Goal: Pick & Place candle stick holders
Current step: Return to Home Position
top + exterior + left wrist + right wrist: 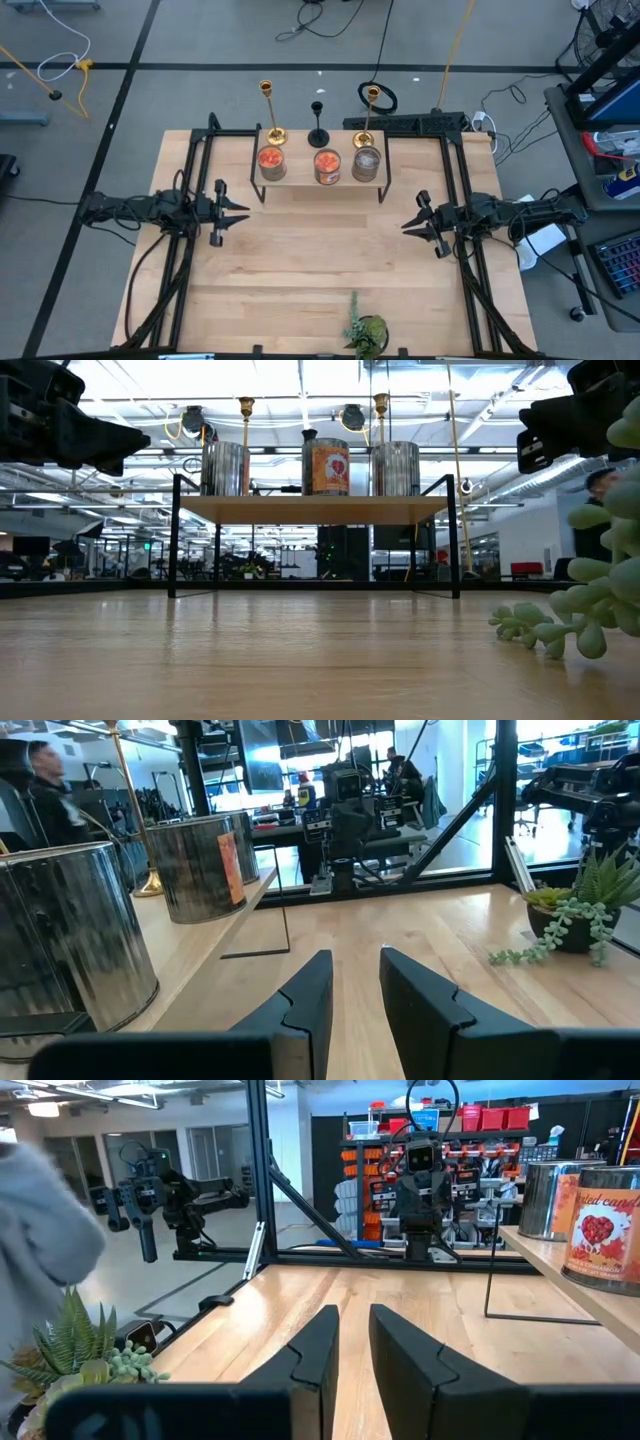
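left gold candle stick holder (pixel 268 110): upright at the back left of the shelf (pixel 298 173), just behind an orange jar candle (pixel 271 160)
black candle stick holder (pixel 318 126): the shorter one, upright at the back middle, behind the second orange jar candle (pixel 327 166)
right gold candle stick holder (pixel 369 108): upright at the back right, behind the greyish jar candle (pixel 367 163)
shelf: wood top on thin black legs, sitting at the far middle of the bench (pixel 320 265)
left gripper (pixel 243 215): hovering over the bench's left side, well apart from the shelf, fingers a little apart, holding nothing
right gripper (pixel 406 226): same deal over the right side, facing the left one, narrow gap between the fingers, empty too
plant (pixel 365 332): small green succulent at the bench's near edge, well apart from everything else
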